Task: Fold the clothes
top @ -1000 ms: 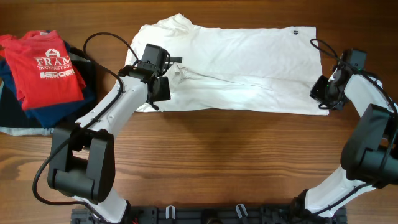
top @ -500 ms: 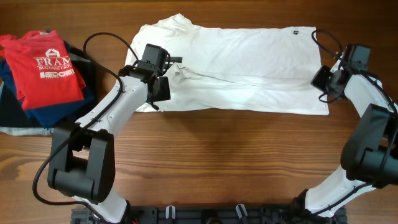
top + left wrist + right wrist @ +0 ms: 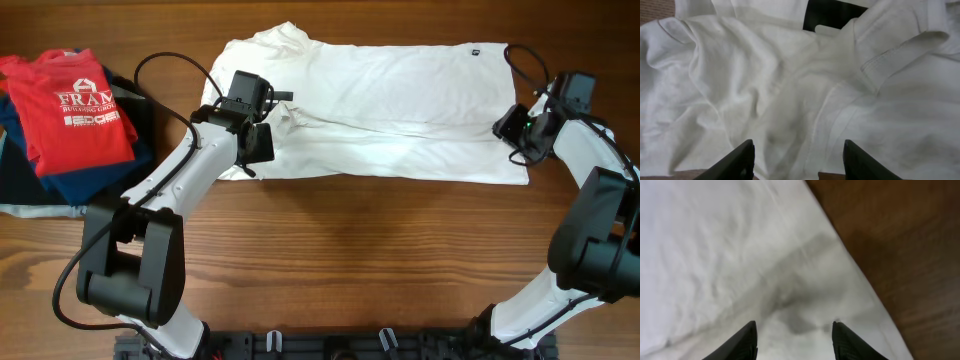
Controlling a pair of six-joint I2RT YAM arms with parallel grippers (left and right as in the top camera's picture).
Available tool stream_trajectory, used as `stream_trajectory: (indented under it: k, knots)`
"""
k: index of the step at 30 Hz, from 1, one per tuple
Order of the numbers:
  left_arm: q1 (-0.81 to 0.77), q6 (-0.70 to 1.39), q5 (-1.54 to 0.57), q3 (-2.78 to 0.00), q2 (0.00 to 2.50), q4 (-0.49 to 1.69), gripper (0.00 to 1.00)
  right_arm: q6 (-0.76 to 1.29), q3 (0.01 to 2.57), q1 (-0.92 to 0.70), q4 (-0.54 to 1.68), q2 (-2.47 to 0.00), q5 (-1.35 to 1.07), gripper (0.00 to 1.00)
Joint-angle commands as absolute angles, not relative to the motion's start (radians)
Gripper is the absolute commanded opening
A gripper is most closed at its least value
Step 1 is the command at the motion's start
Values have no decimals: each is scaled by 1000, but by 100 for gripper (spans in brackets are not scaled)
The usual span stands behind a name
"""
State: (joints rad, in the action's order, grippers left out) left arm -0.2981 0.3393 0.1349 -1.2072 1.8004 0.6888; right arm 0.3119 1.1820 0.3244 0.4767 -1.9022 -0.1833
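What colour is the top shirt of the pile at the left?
The top shirt is red with white print; overhead view.

The white T-shirt (image 3: 390,110) is showing as soft, matt cloth, rumpling into fine creases and carrying stitched hems. The table (image 3: 350,250) is showing brown wood grain under a smooth, faintly satin finish. The red shirt (image 3: 85,115) is looking like matt cloth with flat white print. The left gripper (image 3: 797,152) and right gripper (image 3: 792,332) are presenting black, matt, plastic-looking fingers.

Left tool (image 3: 797,146) and right tool (image 3: 793,326) both hover with jaws apart.
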Motion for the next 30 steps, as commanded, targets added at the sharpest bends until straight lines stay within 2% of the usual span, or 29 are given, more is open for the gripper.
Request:
stream_trajectory:
  k: [1,4,8,15,25,28,30]
  knots:
    - [-294,352,147,-1196,1786,687,57,298,1180,322,517,-1921,-176,39]
    - [-294,353,147,-1196,1786,686,57,295,1179,322,529,-1921,-112,25]
    - [-294,353,147,-1196,1786,686,57,288,1179,322,491,-1927,-90,24]
    - [-294,353,147,-1197,1786,686,57,290,1162,322,458,-1927,-78,17]
    - [-294,353,147,-1197,1786,685,57,291,1119,322,384,-1928,-79,17]
    - [-294,352,147,-1196,1786,685,57,298,1119,322,362,-1928,-79,4]
    - [-294,353,147,-1197,1786,685,57,319,1119,322,345,-1928,-79,4]
